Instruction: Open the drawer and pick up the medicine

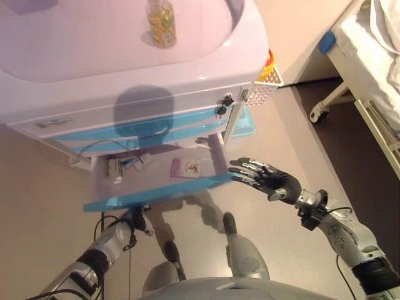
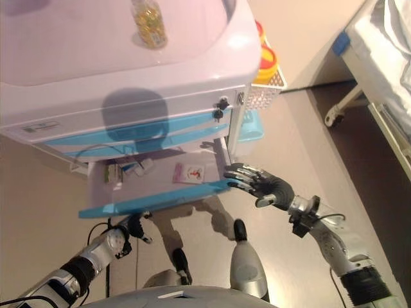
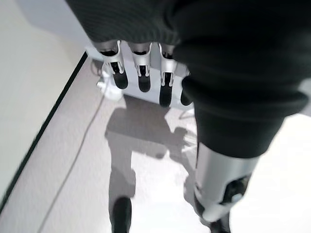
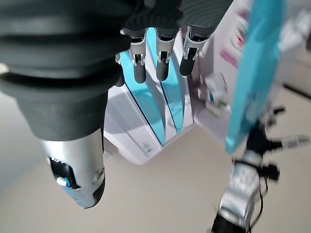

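The white cart's point(image 1: 125, 94) lower drawer point(image 1: 156, 192) stands pulled open, its blue front towards me. Inside lies a flat white-and-pink medicine box point(image 1: 185, 167), with smaller boxes point(image 1: 114, 169) at the drawer's left. My right hand point(image 1: 259, 177) is open and empty, fingers spread, just right of the drawer's right end and level with its front. Its wrist view shows straight fingers point(image 4: 158, 68) beside the blue front point(image 4: 252, 73). My left hand point(image 1: 139, 219) hangs open and empty below the drawer front, at its left part, with fingers point(image 3: 119, 73) straight.
A clear bottle of yellow capsules point(image 1: 161, 22) stands on the cart's top. A white basket with a yellow container point(image 1: 269, 72) hangs on the cart's right side, with a blue bin point(image 1: 249, 122) below. A hospital bed point(image 1: 369, 56) stands at the right.
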Controlling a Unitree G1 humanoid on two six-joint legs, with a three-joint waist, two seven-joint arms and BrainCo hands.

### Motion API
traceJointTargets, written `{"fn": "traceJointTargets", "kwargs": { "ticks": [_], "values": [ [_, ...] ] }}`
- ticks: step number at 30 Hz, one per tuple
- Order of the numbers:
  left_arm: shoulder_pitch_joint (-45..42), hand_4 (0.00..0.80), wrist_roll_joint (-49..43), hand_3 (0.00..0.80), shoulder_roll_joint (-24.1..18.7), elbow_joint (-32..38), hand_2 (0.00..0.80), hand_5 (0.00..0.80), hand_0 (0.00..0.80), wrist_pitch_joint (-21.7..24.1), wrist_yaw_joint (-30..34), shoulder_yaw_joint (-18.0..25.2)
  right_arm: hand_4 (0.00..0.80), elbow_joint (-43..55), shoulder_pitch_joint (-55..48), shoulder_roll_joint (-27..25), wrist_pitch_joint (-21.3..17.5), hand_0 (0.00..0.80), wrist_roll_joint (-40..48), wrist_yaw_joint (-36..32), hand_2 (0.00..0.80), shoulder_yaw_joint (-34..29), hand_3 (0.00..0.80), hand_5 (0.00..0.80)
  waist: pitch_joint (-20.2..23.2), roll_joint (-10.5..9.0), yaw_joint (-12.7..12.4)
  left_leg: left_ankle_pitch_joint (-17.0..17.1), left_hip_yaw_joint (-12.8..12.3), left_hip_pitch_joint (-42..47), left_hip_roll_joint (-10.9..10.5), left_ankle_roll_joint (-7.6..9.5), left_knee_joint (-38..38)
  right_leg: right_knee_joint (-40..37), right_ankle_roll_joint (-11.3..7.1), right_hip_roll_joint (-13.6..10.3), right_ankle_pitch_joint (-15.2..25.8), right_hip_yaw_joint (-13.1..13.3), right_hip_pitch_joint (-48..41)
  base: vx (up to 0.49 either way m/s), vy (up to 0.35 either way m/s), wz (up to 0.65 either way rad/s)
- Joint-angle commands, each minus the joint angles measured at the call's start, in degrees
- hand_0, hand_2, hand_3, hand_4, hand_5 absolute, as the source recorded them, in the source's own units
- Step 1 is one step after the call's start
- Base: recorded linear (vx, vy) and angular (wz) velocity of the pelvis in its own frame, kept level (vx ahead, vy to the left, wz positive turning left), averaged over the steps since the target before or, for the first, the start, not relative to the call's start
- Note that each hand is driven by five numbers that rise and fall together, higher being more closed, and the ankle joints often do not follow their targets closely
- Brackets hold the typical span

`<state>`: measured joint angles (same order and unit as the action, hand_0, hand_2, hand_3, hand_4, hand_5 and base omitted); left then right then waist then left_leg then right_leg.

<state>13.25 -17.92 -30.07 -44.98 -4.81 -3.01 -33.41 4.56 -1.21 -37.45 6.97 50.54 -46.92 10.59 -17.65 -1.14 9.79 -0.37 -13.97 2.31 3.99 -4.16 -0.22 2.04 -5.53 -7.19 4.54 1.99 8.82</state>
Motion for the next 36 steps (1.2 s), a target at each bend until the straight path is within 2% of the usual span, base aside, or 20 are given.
{"fn": "traceJointTargets", "kwargs": {
  "ticks": [1, 6, 10, 13, 22, 26, 27, 28, 30, 34, 36],
  "values": [
    [5.83, 0.0, 2.82, 0.0, -3.11, -2.72, 0.0, 0.0, 0.0, 0.64, -3.15, 1.32, 0.0, 1.09, 2.95, 0.62, 0.34, 0.0, 4.6, -4.32, 0.0, 2.22, 0.0, 0.0, -1.21, -0.51, 0.89, -1.17, 2.79, -7.79, 1.15, 1.44, 10.83, 7.07, -3.02, -2.9, -1.08, -0.01, 1.96, -0.06, 0.091, -0.18],
    [11.45, 0.0, 6.55, 0.0, -5.48, -4.84, 0.0, 0.0, 0.0, 1.78, -2.07, 0.66, 0.0, -0.34, 3.86, 1.04, 2.58, 0.0, 4.96, -5.27, 0.0, 5.91, 0.0, 0.0, -3.74, -0.56, 2.2, -1.48, 1.96, -10.76, 0.8, 1.35, 13.87, 8.58, -2.78, -2.99, -0.71, 1.44, 4.96, -0.064, 0.088, -0.15],
    [16.6, 0.0, 10.67, 0.0, -8.79, -5.56, 0.0, 0.0, 0.0, 3.41, 0.79, 0.9, 0.0, -3.77, 3.98, 0.35, 2.27, 0.0, 5.35, -7.23, 0.0, 7.6, 0.0, 0.0, -6.05, -0.56, 3.3, -2.41, 0.76, -13.67, 1.12, 0.94, 18.31, 10.76, -2.08, -3.24, -0.73, 1.74, 7.62, -0.079, 0.093, -0.08],
    [20.03, 0.0, 14.21, 0.0, -11.47, -5.86, 0.0, 0.0, 0.0, 2.99, 1.92, 2.04, 0.0, -6.21, 3.12, -0.08, 2.56, 0.0, 5.45, -8.66, 0.0, 8.31, 0.0, 0.0, -7.77, -0.62, 4.08, -3.96, 0.02, -15.66, 1.58, 1.0, 22.39, 13.39, -1.57, -3.18, -1.46, 2.03, 9.55, -0.034, 0.086, -0.07],
    [29.48, 0.0, 19.45, 0.0, -17.7, -7.44, 0.0, 0.0, 0.0, 1.88, 5.64, 2.88, 0.0, -10.99, 0.49, 0.31, -1.57, 0.0, 6.47, -10.25, 0.0, 9.4, 0.0, 0.0, -11.94, -1.72, 5.13, -5.42, 1.84, -21.98, 0.86, 2.2, 27.99, 17.41, -0.39, -0.66, -1.7, 4.38, 15.68, -0.059, 0.032, -0.04],
    [32.3, 0.0, 18.63, 0.0, -19.18, -7.76, 0.0, 0.0, 0.0, 1.06, 7.71, 1.68, 0.0, -10.96, -0.45, -0.06, -2.9, 0.0, 6.84, -10.4, 0.0, 9.32, 0.0, 0.0, -12.14, -2.03, 5.96, -5.29, 0.52, -24.59, 1.92, 2.22, 29.81, 17.8, -0.18, -0.26, -1.6, 4.67, 18.32, -0.061, 0.022, -0.01],
    [32.71, 0.0, 18.69, 0.0, -19.61, -7.64, 0.0, 0.0, 0.0, 0.88, 7.89, 1.48, 0.0, -11.34, -0.63, -0.32, -3.51, 0.0, 6.88, -10.65, 0.0, 9.2, 0.0, 0.0, -12.14, -2.05, 6.12, -5.69, 0.06, -25.08, 2.25, 2.31, 30.17, 18.06, -0.23, -0.29, -1.58, 4.63, 18.99, 0.039, 0.077, 0.01],
    [33.07, 0.0, 19.26, 0.0, -20.04, -7.6, 0.0, 0.0, 0.0, 0.52, 8.18, 1.19, 0.0, -11.71, -1.2, -0.65, -4.03, 0.0, 7.44, -10.41, 0.0, 9.13, 0.0, 0.0, -12.14, -1.72, 6.25, -7.77, 0.21, -25.1, 2.88, 1.99, 31.36, 18.98, -0.56, -0.31, -2.95, 4.26, 19.07, 0.043, 0.083, -0.03],
    [34.3, 0.0, 20.29, 0.0, -20.79, -8.18, 0.0, 0.0, 0.0, 0.1, 8.06, 0.81, 0.0, -12.08, -1.34, -1.01, -4.17, 0.0, 8.42, -10.58, 0.0, 8.73, 0.0, 0.0, -12.14, -1.82, 6.51, -7.08, 0.15, -26.47, 3.41, 1.64, 32.2, 18.74, -0.71, -0.46, -2.52, 4.26, 20.21, -0.002, 0.066, -0.11],
    [38.51, 0.0, 22.78, 0.0, -22.98, -9.8, 0.0, 0.0, 0.0, -2.61, 7.82, 0.53, 0.0, -12.14, -2.0, -0.96, -6.62, 0.0, 7.8, -10.36, 0.0, 9.15, 0.0, 0.0, -12.14, -2.12, 6.96, -7.37, -0.11, -28.88, 3.07, 1.95, 32.45, 17.88, -0.94, -0.02, -1.39, 5.6, 23.0, -0.057, 0.033, -0.05],
    [40.67, 0.0, 23.68, 0.0, -24.22, -12.01, 0.0, 0.0, 0.0, -2.31, 9.0, 0.26, 0.0, -11.9, -2.38, -0.97, -7.48, 0.0, 7.78, -10.37, 0.0, 9.28, 0.0, 0.0, -12.14, -2.36, 7.2, -7.63, -0.16, -29.7, 2.97, 2.08, 32.53, 18.01, -1.04, 0.27, -1.3, 6.03, 23.99, -0.061, 0.014, 0.01]
  ]
}}
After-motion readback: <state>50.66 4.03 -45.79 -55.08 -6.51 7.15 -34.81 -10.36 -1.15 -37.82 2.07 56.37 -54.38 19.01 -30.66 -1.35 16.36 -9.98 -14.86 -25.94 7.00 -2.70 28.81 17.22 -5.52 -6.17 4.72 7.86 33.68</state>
